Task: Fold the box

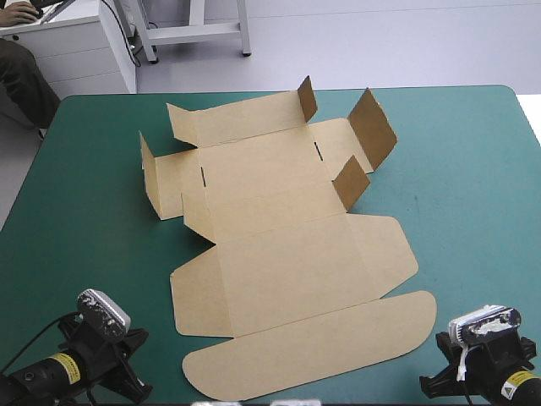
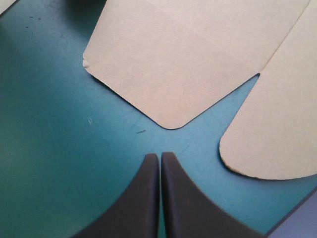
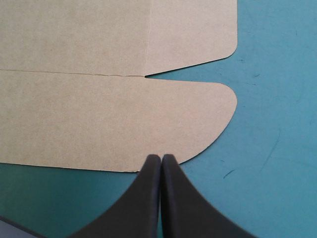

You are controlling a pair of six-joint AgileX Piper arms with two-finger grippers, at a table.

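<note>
Across the middle of the worktop [image 1: 473, 169], on its teal-green cover [image 1: 93, 220], lies the box [image 1: 287, 254], a cut sheet of brown board, mostly flat and turned a little askew to the worktop edges. Near half is flat: a wide lid panel [image 1: 287, 271] with a rounded side flap at each end, then a long rounded tuck flap [image 1: 313, 351] along the near side, close to the near worktop edge. Far half has parts raised: left wall [image 1: 150, 173] stands up, a big flap [image 1: 374, 127] at the far right is upright, and two smaller tabs stand, one at the far edge [image 1: 308, 97], one further in on the right [image 1: 351, 182]. Two short dark slits [image 1: 204, 175] show in the far panel. Left gripper [image 2: 160, 154] is at the near left corner, clenched with nothing in it, black fingers pressed together over bare cover. The rounded corner of the left side flap [image 2: 168, 64] is just ahead of it, apart from the tips, with the left end of the tuck flap beside that. Right gripper [image 3: 161, 156] is at the near right corner, also clenched and empty, tips held well above the table, just off the tuck flap's rounded right end. Neither gripper touches the board.
</note>
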